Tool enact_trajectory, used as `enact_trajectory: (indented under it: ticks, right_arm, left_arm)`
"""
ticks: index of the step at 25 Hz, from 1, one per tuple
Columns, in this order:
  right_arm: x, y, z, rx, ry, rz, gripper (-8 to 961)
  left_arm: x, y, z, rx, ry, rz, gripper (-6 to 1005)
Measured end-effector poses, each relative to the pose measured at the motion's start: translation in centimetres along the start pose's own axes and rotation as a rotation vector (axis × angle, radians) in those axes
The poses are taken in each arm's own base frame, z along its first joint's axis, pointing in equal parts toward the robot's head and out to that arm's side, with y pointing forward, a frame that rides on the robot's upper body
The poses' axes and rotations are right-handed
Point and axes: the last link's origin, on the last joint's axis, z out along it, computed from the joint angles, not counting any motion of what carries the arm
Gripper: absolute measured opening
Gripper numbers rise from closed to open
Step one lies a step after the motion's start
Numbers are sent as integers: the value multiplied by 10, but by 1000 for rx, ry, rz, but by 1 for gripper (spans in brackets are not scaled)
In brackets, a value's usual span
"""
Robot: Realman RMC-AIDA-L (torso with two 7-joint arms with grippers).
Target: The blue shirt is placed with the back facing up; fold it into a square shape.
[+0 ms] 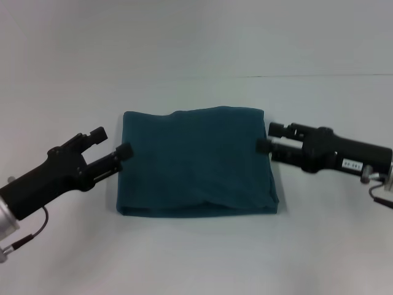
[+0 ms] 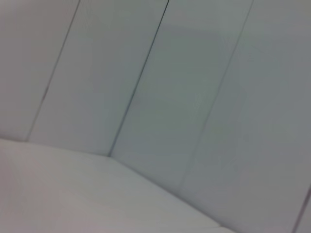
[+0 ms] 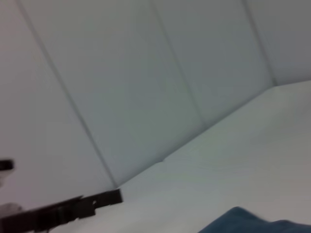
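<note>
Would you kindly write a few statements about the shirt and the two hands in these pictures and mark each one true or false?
1. The blue shirt lies folded into a roughly square pad on the white table. True.
2. White lettering shows on the shirt's upper face. False: the visible face is plain.
3. The left hand is at the shirt's left edge with its fingers apart. True.
4. The right hand hangs high above the shirt's middle. False: it is at the shirt's right edge, low by the table.
5. The shirt's sleeves are spread out flat to both sides. False: no sleeve sticks out.
</note>
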Motion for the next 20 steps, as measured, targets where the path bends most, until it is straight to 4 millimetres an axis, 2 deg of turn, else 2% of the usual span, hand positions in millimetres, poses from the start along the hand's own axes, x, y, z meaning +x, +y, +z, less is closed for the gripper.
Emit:
enact_trajectory:
  ticks: [5,11,16,20]
  right_arm:
    - [12,14,4,-81,52,-35,618]
    - [22,27,16,-156,128,-72,888]
    - [26,36,21,-228,181,-98,924]
    - [31,38,20,-248,228,-107,914]
  left_arm:
    - [-2,13,-13,-78,-18,57,828]
    - [-12,26,-26,-182,-130,117,907]
    - [-21,35,-30,-260,-207,113,902]
    - [-24,37,-30,-284,-244,106,902]
